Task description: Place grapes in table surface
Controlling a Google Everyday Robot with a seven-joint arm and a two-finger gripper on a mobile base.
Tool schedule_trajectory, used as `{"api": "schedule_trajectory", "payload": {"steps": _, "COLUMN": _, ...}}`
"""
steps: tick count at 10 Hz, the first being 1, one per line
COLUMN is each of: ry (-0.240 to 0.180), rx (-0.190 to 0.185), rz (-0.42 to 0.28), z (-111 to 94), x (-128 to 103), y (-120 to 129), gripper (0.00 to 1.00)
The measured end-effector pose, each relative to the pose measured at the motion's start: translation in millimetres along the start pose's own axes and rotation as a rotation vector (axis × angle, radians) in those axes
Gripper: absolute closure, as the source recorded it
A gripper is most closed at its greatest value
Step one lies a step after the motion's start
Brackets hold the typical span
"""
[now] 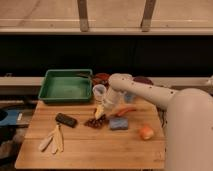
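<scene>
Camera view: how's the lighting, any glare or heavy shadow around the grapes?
Camera view: warm, even light on the table surface; no strong glare on it. Camera view: behind the table a dark band, a brighter strip along the top. Camera view: the gripper hangs right over the grapes, which show as a dark clump against the pale wood.
</scene>
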Motion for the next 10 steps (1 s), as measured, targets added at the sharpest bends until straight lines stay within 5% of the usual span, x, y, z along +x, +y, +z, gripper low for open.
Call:
{"api": "schedule_trajectory", "payload": {"steps": 6, "ry": -0.022, "rx": -0.021, "rz": -0.007, "z": -8, "x": -4, "y": 3, "gripper": 1.00}}
{"api": "schedule_trajectory", "payload": {"steps": 10, "ry": -0.121, "rx": -0.064, "rz": -0.043, "z": -55, "x": -11, "y": 20, "gripper": 1.00}}
